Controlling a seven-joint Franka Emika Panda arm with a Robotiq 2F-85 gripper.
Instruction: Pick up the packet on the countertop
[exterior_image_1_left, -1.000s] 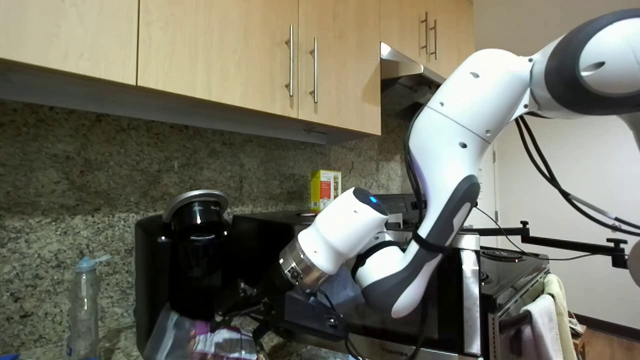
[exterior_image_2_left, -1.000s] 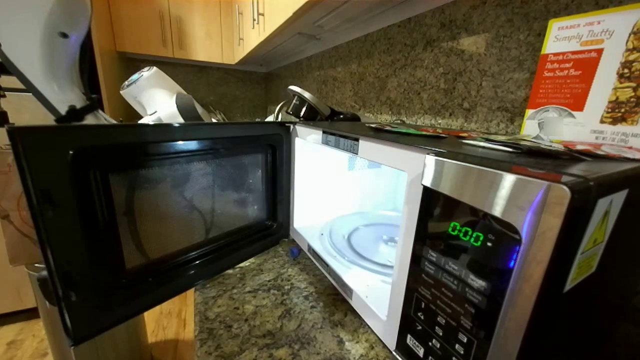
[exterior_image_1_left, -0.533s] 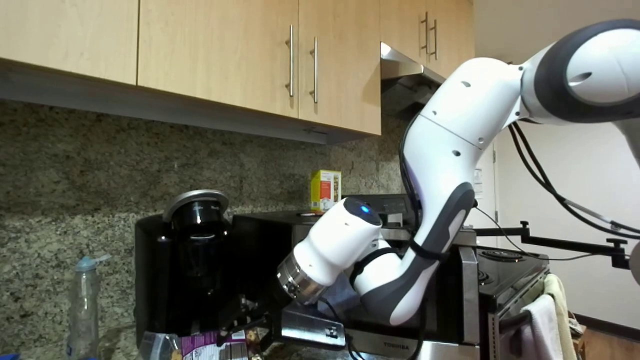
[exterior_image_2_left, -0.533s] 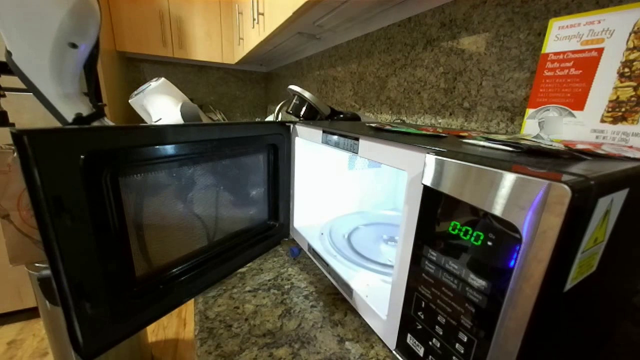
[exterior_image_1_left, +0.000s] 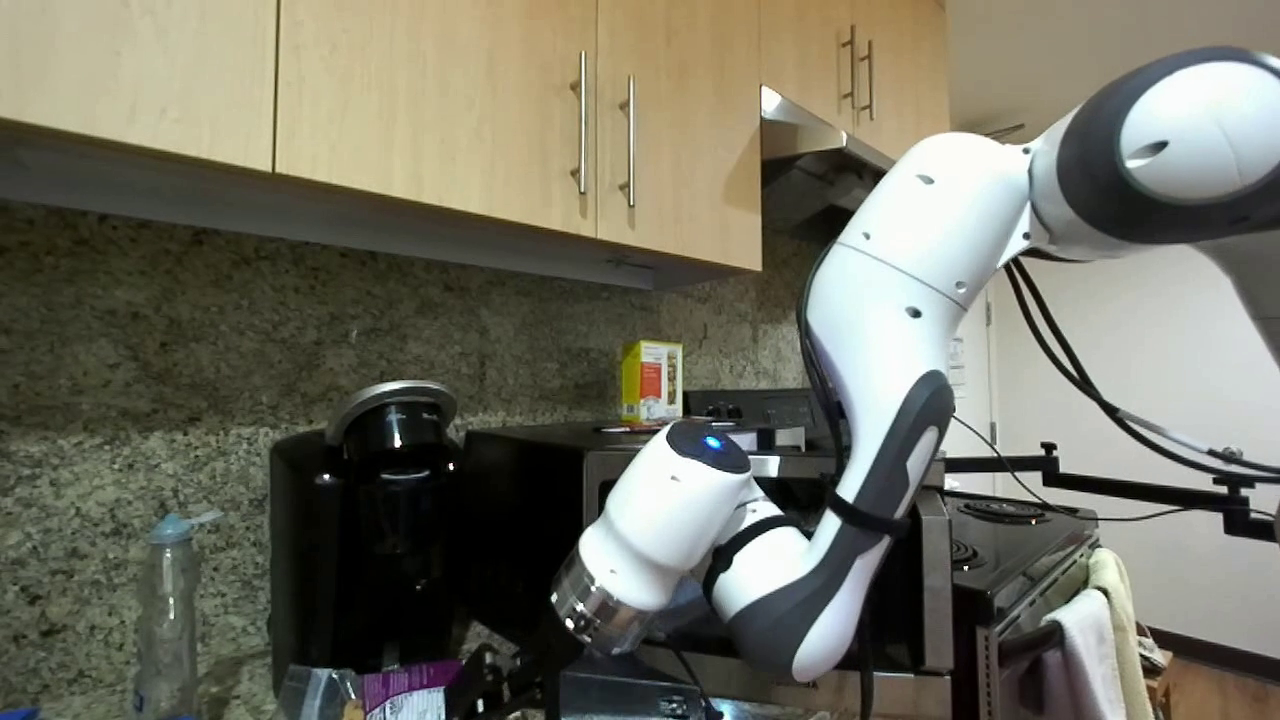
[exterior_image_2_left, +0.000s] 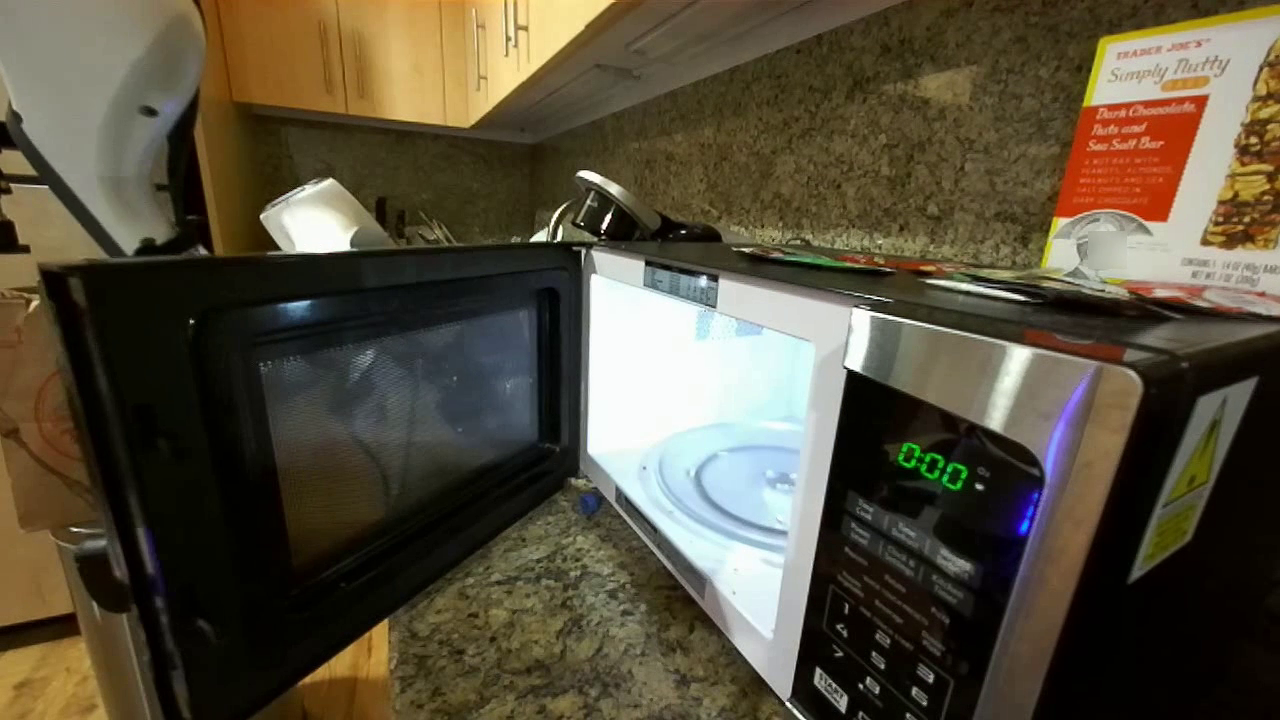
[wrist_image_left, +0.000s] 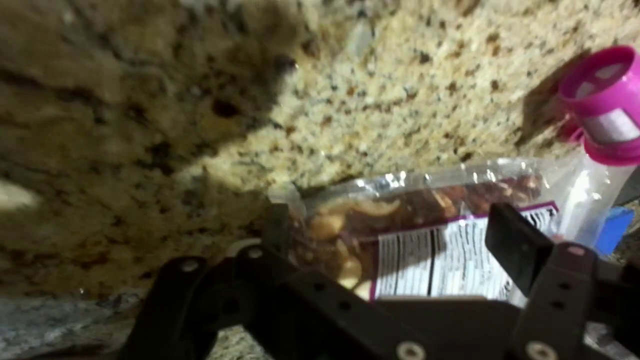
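The packet (wrist_image_left: 450, 250) lies just ahead of the spread pincer (wrist_image_left: 397, 234) — contact unclear

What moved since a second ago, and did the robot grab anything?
The robot arm moved down. The packet settled lower too, and the microwave door swung a little toward closed. The jaws stand open at the packet, so nothing looks grabbed. The bottle, coffee maker and box stayed put.

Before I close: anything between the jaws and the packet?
Nothing visible. In the wrist view the jaws stand open, with the packet showing directly between them; whether they touch it, I can't tell. The pink item is off to the right, outside the jaws.
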